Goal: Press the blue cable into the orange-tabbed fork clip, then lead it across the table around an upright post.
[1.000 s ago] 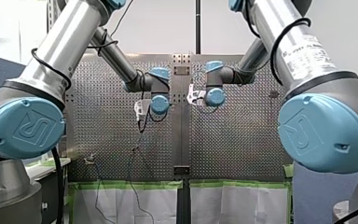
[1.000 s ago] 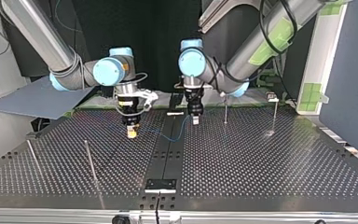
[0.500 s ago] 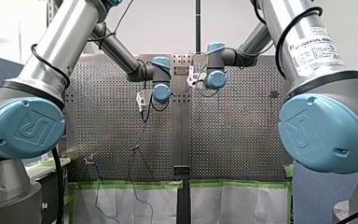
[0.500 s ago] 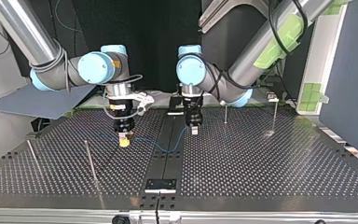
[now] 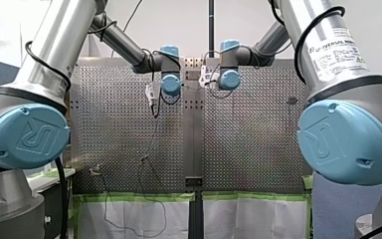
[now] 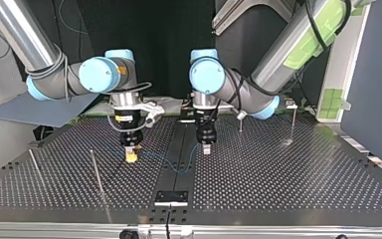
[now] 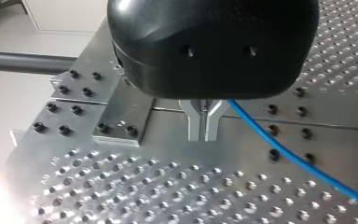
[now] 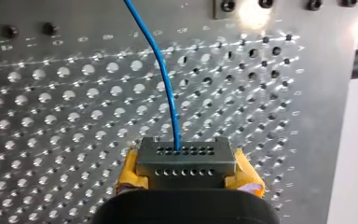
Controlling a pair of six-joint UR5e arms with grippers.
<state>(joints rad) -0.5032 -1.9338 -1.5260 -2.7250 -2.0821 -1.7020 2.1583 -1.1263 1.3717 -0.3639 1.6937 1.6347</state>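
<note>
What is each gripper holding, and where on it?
My right gripper holds a dark block, with the blue cable running into it, between yellow pads; my left gripper apparently holds the cable partway along between its shut metal fingers.

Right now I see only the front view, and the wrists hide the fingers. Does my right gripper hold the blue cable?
Observer: Not directly. In the right wrist view the right gripper is shut on a dark block between its yellow pads, and the blue cable leaves from the block.
Operator: And my left gripper?
Observer: The left gripper has its fingers together; the cable comes out right beside them.
Operator: Is the cable taut between them?
Observer: No, in the top view it sags toward the table.
</note>
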